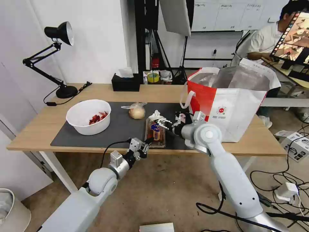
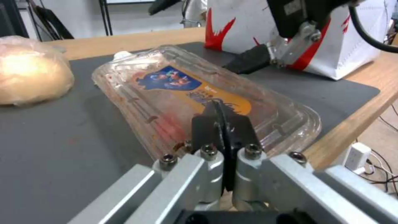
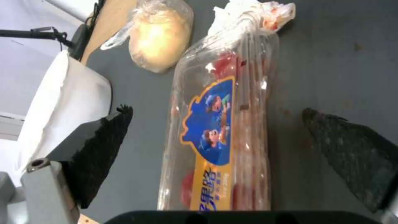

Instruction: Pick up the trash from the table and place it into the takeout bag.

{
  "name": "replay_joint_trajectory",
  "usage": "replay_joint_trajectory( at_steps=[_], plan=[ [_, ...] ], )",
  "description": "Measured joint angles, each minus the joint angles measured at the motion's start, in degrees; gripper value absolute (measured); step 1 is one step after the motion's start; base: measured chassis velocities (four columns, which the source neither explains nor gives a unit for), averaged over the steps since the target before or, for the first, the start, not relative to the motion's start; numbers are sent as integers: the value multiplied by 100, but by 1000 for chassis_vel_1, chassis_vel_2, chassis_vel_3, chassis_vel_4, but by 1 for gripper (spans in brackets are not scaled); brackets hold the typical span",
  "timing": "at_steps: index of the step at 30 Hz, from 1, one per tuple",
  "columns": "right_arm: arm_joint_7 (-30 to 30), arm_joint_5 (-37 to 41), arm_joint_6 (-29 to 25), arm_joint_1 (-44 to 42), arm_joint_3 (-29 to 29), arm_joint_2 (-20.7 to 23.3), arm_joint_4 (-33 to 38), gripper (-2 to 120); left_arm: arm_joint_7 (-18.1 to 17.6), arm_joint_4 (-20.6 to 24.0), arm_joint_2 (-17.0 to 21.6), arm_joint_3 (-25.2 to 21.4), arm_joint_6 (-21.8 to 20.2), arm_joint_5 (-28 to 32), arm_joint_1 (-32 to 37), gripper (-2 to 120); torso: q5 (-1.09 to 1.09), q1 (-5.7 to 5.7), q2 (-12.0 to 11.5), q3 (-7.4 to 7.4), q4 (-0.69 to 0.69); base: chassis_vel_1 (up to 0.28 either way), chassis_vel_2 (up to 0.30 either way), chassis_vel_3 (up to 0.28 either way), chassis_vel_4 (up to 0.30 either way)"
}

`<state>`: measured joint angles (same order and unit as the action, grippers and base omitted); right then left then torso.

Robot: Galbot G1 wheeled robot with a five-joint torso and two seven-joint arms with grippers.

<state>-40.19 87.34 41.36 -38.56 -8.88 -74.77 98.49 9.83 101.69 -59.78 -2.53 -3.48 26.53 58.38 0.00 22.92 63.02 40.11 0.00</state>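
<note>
We are seeing a light-wood bench point(image 1: 96, 88) carrying a dark grey mat point(image 1: 122, 127); the clear hinged tray point(image 1: 155, 132) is lying near its front edge. Our left pincer point(image 2: 224, 124), pressed together, is touching the tray's near end; our right pincer point(image 3: 215, 140) is hovering spread above it

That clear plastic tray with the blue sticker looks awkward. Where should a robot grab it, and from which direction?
Probably across its narrow width, coming from above. The clear plastic tray lies flat on the mat, long and slim, so its long sides suit opposed fingers. The right end effector hangs open over it with a finger on either side. The left end effector, shut, sits at the tray's near end.
</note>
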Motion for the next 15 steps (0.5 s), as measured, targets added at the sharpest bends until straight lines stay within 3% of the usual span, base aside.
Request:
replay_joint_trajectory(
  at_steps=[15],
  plan=[
    [-302, 193, 0, 118, 101, -113, -170, 100, -20, 7, -6, 1, 3, 19, 1, 0, 0, 0, 0, 0, 0, 0, 0, 0, 0]
  ],
)
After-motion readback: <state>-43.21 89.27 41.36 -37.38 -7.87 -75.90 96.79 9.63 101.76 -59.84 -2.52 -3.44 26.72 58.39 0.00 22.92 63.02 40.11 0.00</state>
